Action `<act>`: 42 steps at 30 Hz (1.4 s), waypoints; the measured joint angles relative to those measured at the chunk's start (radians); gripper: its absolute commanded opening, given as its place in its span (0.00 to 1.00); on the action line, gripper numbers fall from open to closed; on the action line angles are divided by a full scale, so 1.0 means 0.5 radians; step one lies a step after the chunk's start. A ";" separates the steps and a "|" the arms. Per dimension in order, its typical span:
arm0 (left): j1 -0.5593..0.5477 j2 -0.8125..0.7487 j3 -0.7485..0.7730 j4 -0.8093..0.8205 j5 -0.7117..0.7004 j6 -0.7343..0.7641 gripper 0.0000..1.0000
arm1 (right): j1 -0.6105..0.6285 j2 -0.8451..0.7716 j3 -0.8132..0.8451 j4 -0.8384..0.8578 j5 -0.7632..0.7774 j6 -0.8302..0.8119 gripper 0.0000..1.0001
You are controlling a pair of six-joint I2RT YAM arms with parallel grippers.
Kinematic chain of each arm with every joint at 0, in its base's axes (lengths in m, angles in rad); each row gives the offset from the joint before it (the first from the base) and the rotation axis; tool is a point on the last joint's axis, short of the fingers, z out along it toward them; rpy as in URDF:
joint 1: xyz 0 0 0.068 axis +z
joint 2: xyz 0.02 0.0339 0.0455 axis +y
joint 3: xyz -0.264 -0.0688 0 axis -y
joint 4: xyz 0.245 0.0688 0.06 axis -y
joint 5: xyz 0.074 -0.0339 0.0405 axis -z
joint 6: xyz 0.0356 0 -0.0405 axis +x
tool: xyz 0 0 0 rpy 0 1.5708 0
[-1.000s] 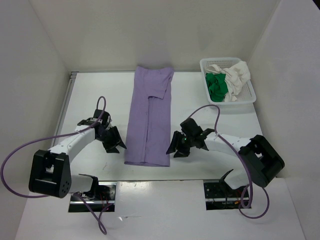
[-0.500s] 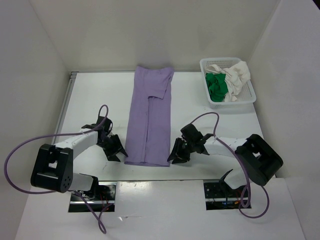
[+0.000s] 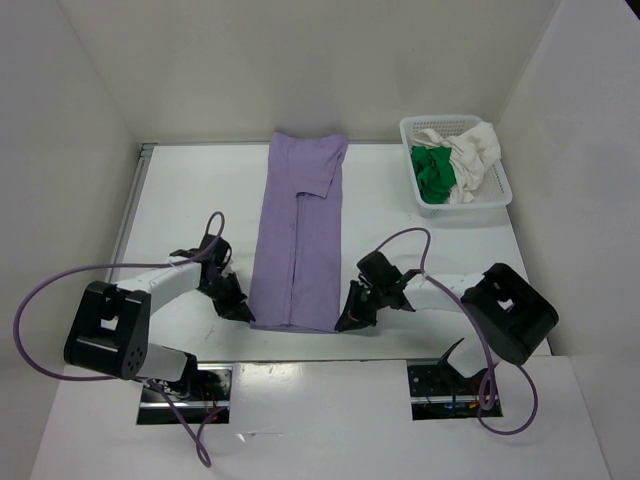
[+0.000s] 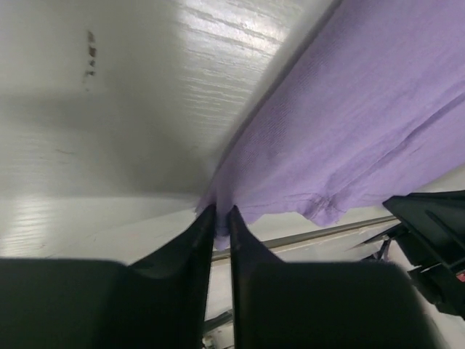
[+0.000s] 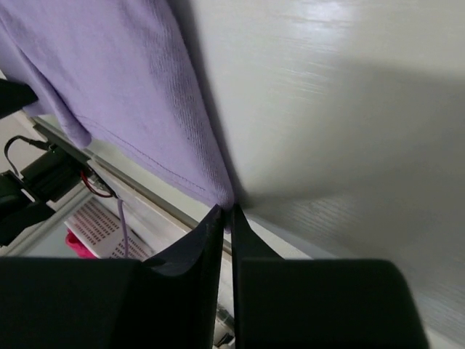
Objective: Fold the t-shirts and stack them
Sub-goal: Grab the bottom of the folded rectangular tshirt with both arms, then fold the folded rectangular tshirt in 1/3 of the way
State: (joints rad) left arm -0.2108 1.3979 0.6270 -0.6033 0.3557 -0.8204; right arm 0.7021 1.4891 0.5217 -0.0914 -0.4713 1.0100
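Note:
A pale lavender t-shirt (image 3: 299, 235) lies on the table as a long narrow strip, both sides folded in. My left gripper (image 3: 243, 313) is shut on its near left corner; purple cloth (image 4: 341, 138) is pinched between the black fingertips (image 4: 205, 222). On the near right corner my right gripper (image 3: 345, 320) is shut, the lavender hem (image 5: 145, 123) caught at the tips of its fingers (image 5: 214, 218). A green t-shirt (image 3: 434, 171) and a creamy white t-shirt (image 3: 474, 152) lie crumpled in the basket.
A white mesh basket (image 3: 502, 181) stands at the back right of the white table (image 3: 180, 190). White walls close in the left, back and right sides. The table's near edge with metal rail (image 4: 327, 233) runs just in front of both grippers. Purple cables arc over each arm.
Both grippers moved toward the near edge, reached the shirt's near corners, and closed on them. The shirt has not shifted.

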 measured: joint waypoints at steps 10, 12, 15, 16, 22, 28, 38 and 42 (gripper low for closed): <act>-0.160 -0.240 -0.042 -0.169 0.194 0.019 0.00 | 0.269 -0.433 -0.005 -0.314 0.022 0.050 0.02; -0.146 -0.282 -0.027 -0.251 0.207 0.032 0.00 | 0.229 -0.603 0.027 -0.452 0.020 0.033 0.02; -0.079 -0.288 0.118 -0.388 0.204 0.069 0.00 | 0.027 -0.673 0.144 -0.622 0.023 -0.060 0.02; -0.040 -0.285 0.207 -0.406 0.205 0.072 0.00 | -0.065 -0.652 0.208 -0.671 0.026 -0.099 0.02; 0.184 -0.111 0.719 -0.151 0.233 0.037 0.00 | -0.494 -0.252 0.710 -0.764 0.058 -0.426 0.01; 0.216 0.466 1.095 0.179 0.195 -0.050 0.00 | -0.768 0.292 1.178 -0.740 0.076 -0.658 0.01; 0.223 1.207 1.600 0.389 0.039 -0.054 0.01 | -0.907 1.076 1.916 -0.742 0.071 -0.857 0.01; 0.224 1.243 1.645 0.428 0.005 -0.083 0.18 | -0.917 1.270 2.073 -0.742 0.065 -0.877 0.06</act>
State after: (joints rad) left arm -0.0990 2.0193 1.4494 -0.3893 0.3584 -0.8619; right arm 0.2436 2.1242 1.5581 -0.4622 -0.4389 0.5713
